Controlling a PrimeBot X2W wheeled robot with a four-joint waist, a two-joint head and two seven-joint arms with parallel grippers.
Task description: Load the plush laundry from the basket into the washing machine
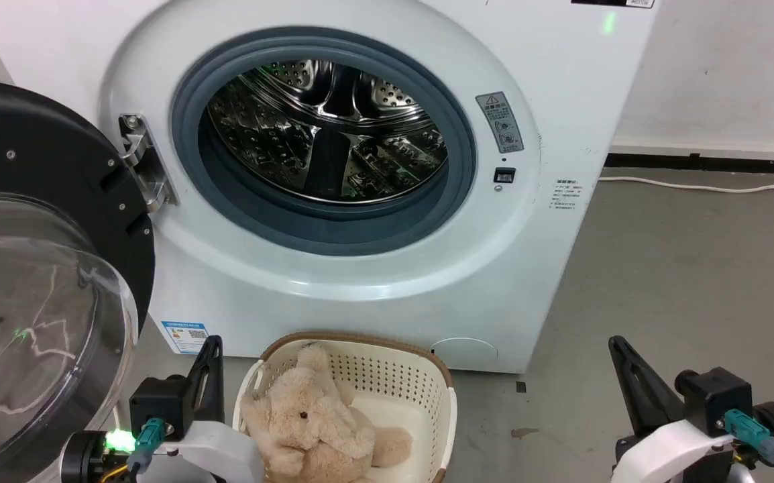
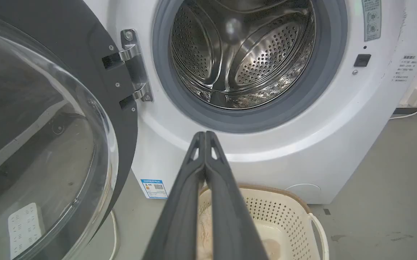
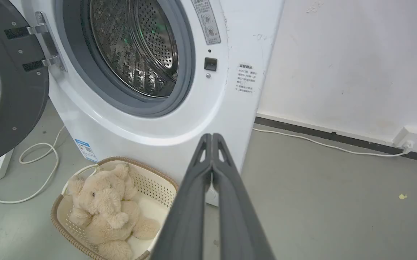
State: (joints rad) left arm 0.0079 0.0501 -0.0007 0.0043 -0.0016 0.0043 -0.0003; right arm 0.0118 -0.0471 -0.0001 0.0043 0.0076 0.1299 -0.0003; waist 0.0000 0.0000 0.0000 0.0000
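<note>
Position: plush laundry [image 1: 313, 422] lies slumped in the left half of the basket [image 1: 397, 379], which sits on the floor [image 1: 695, 268] just in front of the washing machine [image 1: 528, 282]. The door [image 1: 58, 168] is swung wide to the left, leaving the drum [image 1: 326, 134] mouth open.

Handling, by my guess: light, soft and squashy, with nothing to break. The fur will give under a pinch. Best hold is probably across the torso or a thick limb, deep enough to catch stuffing. An ear or a tuft may slip free.

Left gripper [image 1: 211, 349] is near the basket's left side, pointing toward the machine, fingers pressed together and holding nothing. Right gripper [image 1: 618, 345] is well off to the right over the floor, likewise closed and empty. Both would need to open before a pick.
</note>
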